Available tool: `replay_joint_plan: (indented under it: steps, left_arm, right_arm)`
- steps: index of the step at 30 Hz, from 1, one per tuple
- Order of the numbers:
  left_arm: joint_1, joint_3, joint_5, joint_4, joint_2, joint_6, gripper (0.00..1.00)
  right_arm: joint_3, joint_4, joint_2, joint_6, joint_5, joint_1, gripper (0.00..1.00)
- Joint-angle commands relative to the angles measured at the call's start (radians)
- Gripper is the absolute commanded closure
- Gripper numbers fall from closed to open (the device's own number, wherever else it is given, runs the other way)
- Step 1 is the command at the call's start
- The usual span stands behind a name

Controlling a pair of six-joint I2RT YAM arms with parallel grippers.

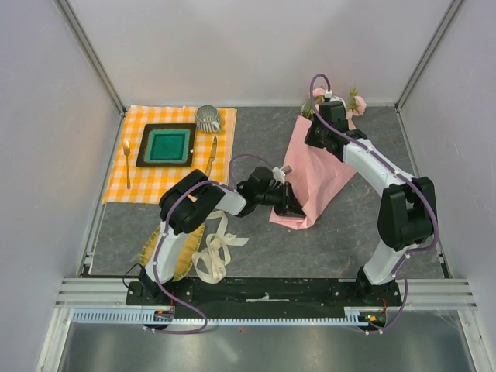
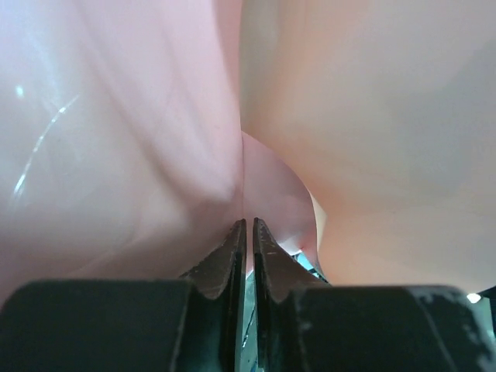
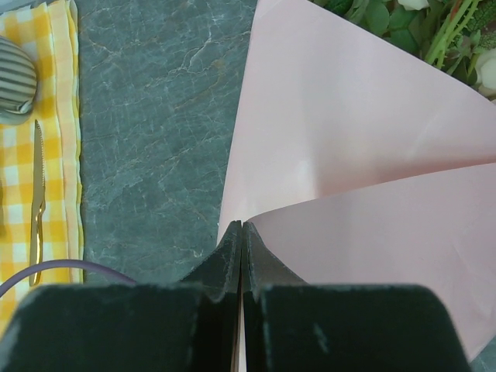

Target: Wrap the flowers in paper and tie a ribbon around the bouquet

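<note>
From above, the paper (image 1: 319,174) lies as a loose cone on the grey worktop (image 1: 263,132), right of centre. The flowers (image 1: 353,102) poke out at its far, wide end. My left pincer (image 1: 293,208) is at the cone's near, narrow end. My right pincer (image 1: 312,142) is at the wide end, just beside the blooms. The ribbon (image 1: 217,252) lies in loose loops near my left base, well apart from the bundle.

Through my left wrist, the paper (image 2: 116,116) fills the view in soft folds. My left pincer (image 2: 248,223) has its jaws almost together, with only a slit between them. Whether a paper edge sits in that slit I cannot tell.

Through my right wrist, my right pincer (image 3: 242,225) is pressed together where two flaps of paper (image 3: 349,132) cross, and I judge it clamped on that edge. Stems and leaves of the flowers (image 3: 446,35) show in the top corner.

I reckon the sheet is light, thin and springy, quick to crease or tear and ready to unroll if let go. The place to hold it is on the overlapping edge over the stems, never on the fragile blooms.
</note>
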Motion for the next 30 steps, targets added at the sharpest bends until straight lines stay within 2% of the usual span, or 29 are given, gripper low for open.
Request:
replay_joint_plan:
  steps: [1,5,9,14,19,25,28,30]
  left_arm:
    - [-0.014,0.004,0.003,0.106,0.016,-0.102,0.88]
    - [-0.026,-0.029,-0.017,0.149,0.064,-0.147,0.88]
    - [-0.027,-0.058,-0.054,0.111,0.079,-0.148,0.88]
    - [-0.032,-0.072,-0.096,0.022,0.022,-0.084,0.87]
    - [-0.032,-0.094,-0.112,-0.073,-0.074,0.053,0.73]
    - [-0.037,-0.157,-0.128,0.006,-0.171,0.174,0.64]
    - [-0.037,-0.218,-0.126,0.069,-0.188,0.171,0.63]
    - [-0.038,-0.27,-0.152,0.187,-0.202,0.144,0.62]
  right_arm:
    - [-0.02,-0.002,-0.071,0.033,0.002,0.002,1.0]
    - [-0.016,0.017,-0.053,0.059,-0.008,0.012,1.0]
    - [0.027,0.02,-0.005,0.079,-0.022,0.038,1.0]
    - [0.021,0.057,0.033,0.091,-0.042,0.058,1.0]
    - [-0.01,0.09,0.058,0.047,-0.038,0.059,1.0]
    - [0.027,0.12,0.127,-0.076,-0.061,0.058,1.0]
    - [0.047,0.12,0.153,-0.111,-0.078,0.059,1.0]
    - [0.056,0.123,0.176,-0.129,-0.1,0.058,1.0]
